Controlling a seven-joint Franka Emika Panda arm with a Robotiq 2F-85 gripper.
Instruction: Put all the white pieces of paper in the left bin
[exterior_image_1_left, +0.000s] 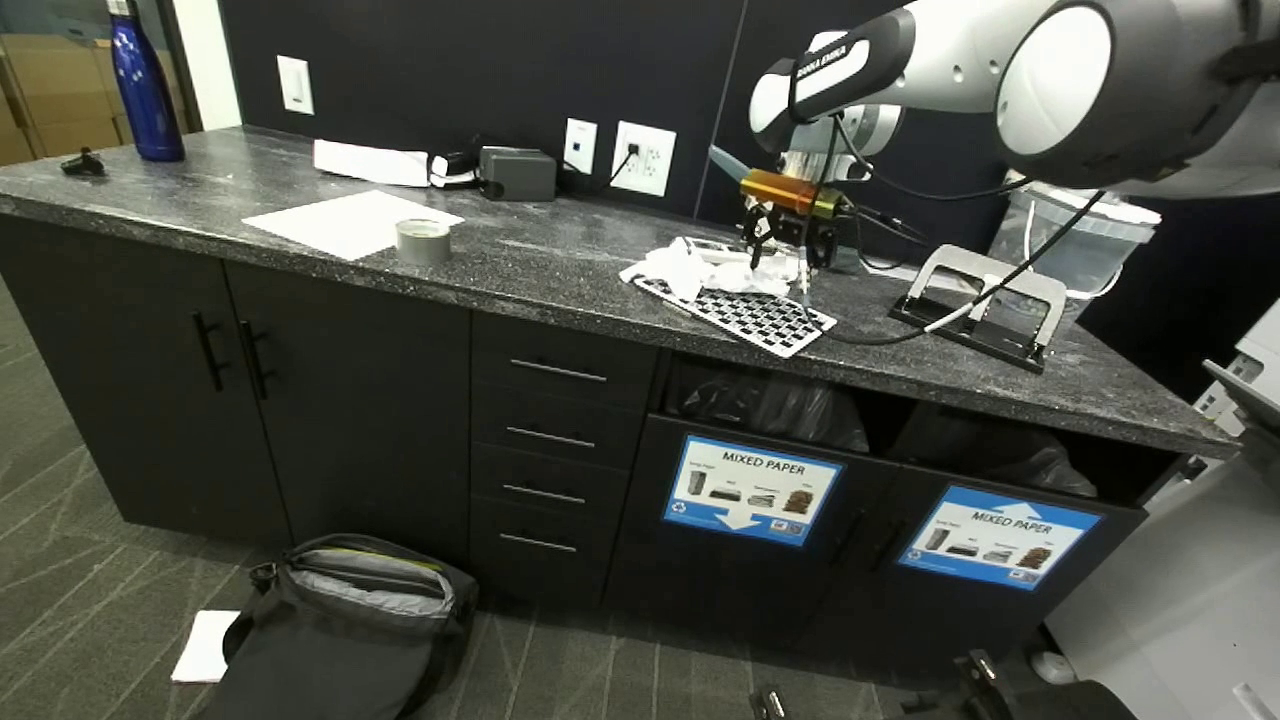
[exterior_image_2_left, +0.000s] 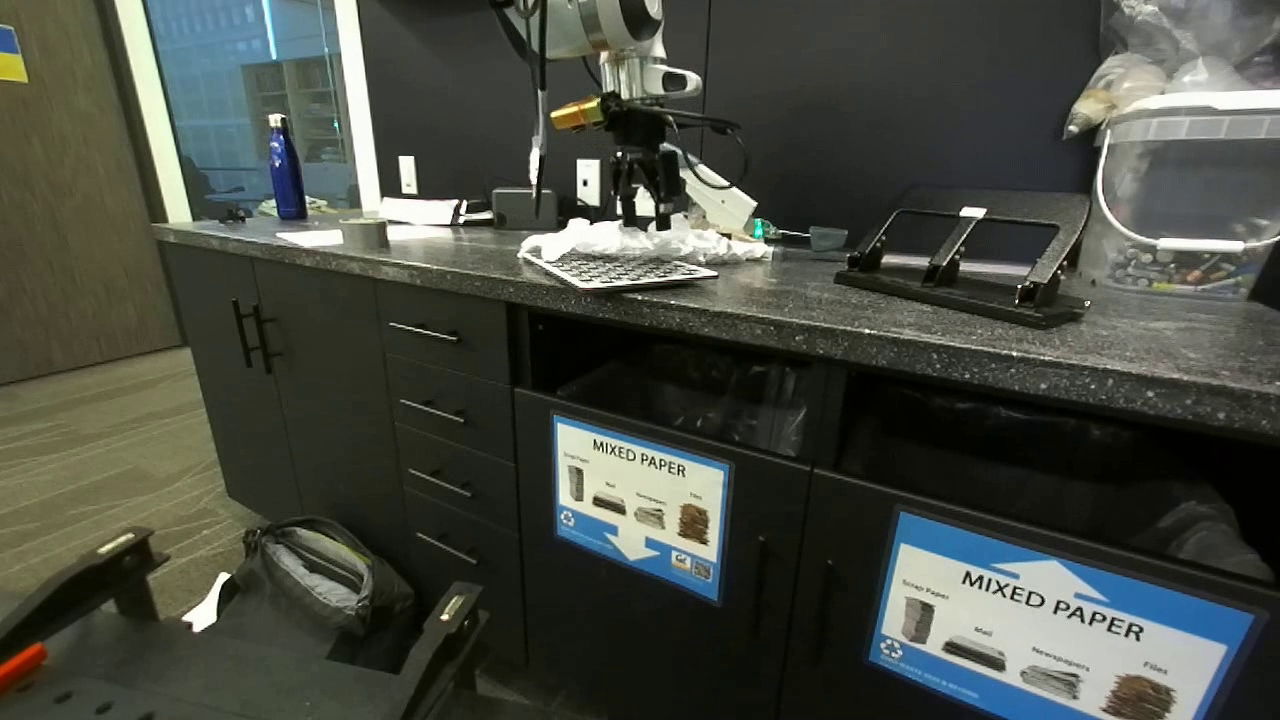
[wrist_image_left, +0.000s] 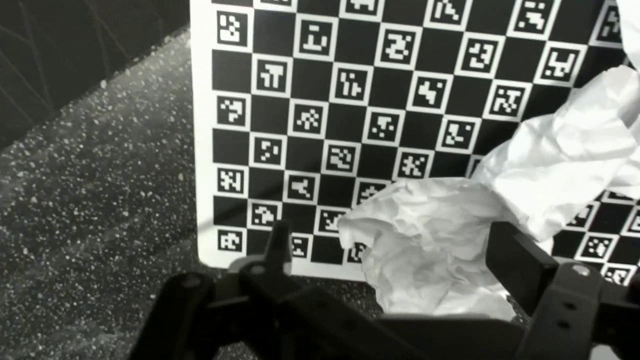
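1. The bench (exterior_image_1_left: 540, 250): the work lies close to its front edge, well in from its left end.
2. The left bin (exterior_image_1_left: 720, 580): under that front edge, with a plastic liner (exterior_image_1_left: 810, 405) in its opening. I see no paper in it (most of the inside is hidden), so whether any has been dropped there I cannot tell.
3. The checkered mat (exterior_image_1_left: 755, 318): one corner reaches nearly to the bench's front edge.
4. The tool (wrist_image_left: 390, 235): low over the mat's rear side, fingers wide apart, gripping nothing.
5. The white pieces of paper (wrist_image_left: 440, 245): crumpled, at least two, heaped on the mat's side away from the front edge, one spilling past its border. That one shows between the fingers (contact unclear). All those visible remain to be moved; a grasp seems the step in hand.
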